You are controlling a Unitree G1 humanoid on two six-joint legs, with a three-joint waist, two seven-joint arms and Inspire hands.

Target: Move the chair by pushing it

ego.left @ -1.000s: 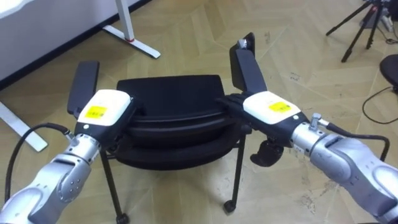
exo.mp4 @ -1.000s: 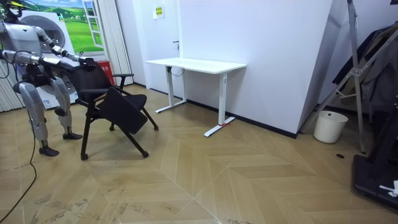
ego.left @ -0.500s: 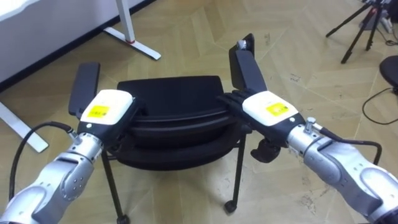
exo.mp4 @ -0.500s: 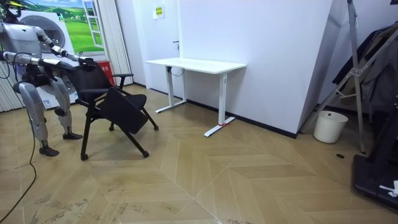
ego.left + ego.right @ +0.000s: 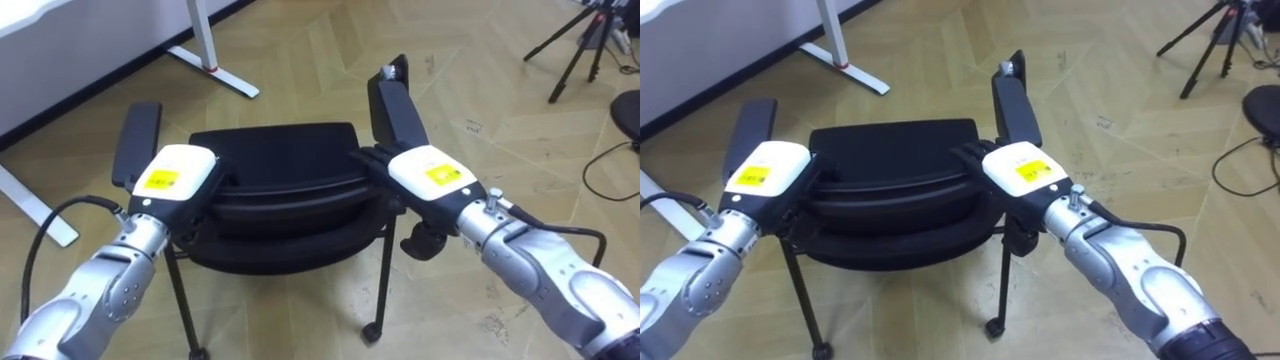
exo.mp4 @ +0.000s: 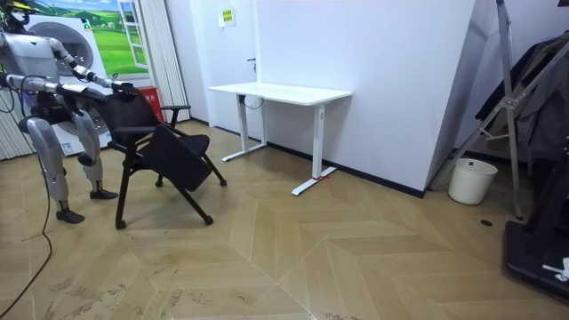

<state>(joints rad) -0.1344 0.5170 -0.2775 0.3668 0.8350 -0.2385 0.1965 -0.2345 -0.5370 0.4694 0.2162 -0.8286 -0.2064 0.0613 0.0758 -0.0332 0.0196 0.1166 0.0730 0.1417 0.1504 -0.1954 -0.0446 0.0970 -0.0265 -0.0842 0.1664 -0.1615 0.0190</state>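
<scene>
A black chair (image 5: 275,150) with two armrests and castor legs stands right in front of me on the wooden floor. My left hand (image 5: 170,175) lies on the left end of the backrest's top edge, beside the left armrest (image 5: 135,140). On the right end rests my right hand (image 5: 430,172), just below the right armrest (image 5: 395,105). My left hand is closed; my right hand's fingers lie stretched along the backrest, curled round nothing. In the room view I stand upright behind the chair (image 6: 164,147) at the room view's left, both arms held out to it.
A white desk (image 6: 280,92) stands by the wall beyond the chair; its foot (image 5: 215,65) shows ahead on the left. A black tripod (image 5: 580,40) and a dark cable (image 5: 610,160) lie to my right. A white bin (image 6: 471,180) stands far off.
My right forearm has shifted slightly while its hand stays on the backrest. The chair and my left hand have not visibly moved.
</scene>
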